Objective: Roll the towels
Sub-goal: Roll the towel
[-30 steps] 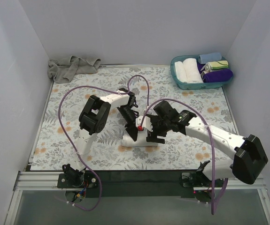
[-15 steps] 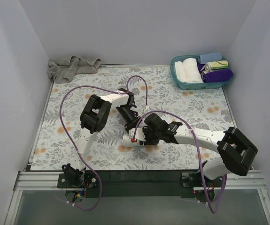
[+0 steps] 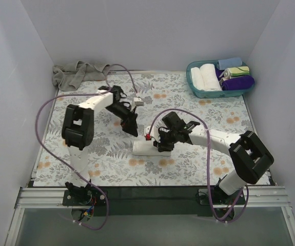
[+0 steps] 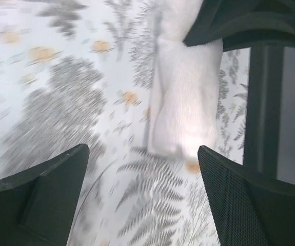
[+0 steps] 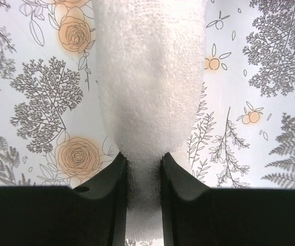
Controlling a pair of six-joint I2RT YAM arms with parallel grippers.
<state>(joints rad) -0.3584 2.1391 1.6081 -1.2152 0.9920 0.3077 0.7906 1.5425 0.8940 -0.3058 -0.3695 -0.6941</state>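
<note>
A white towel, rolled into a short log, lies mid-table; it fills the right wrist view and shows in the left wrist view. My right gripper is shut on the roll's right end, the cloth pinched between both fingers. My left gripper hangs open just up and left of the roll, with nothing between its fingers, only the cloth-covered table below. A crumpled grey-beige towel lies in the back left corner, far from both grippers.
A teal basket at the back right holds several rolled towels, white, blue, green and purple. The floral tablecloth covers the table, which has white walls on three sides. The right arm crosses the top right of the left wrist view.
My left gripper has opened and pulled back up and left off the white roll. My right gripper has swung in and closed on the roll's right end.
</note>
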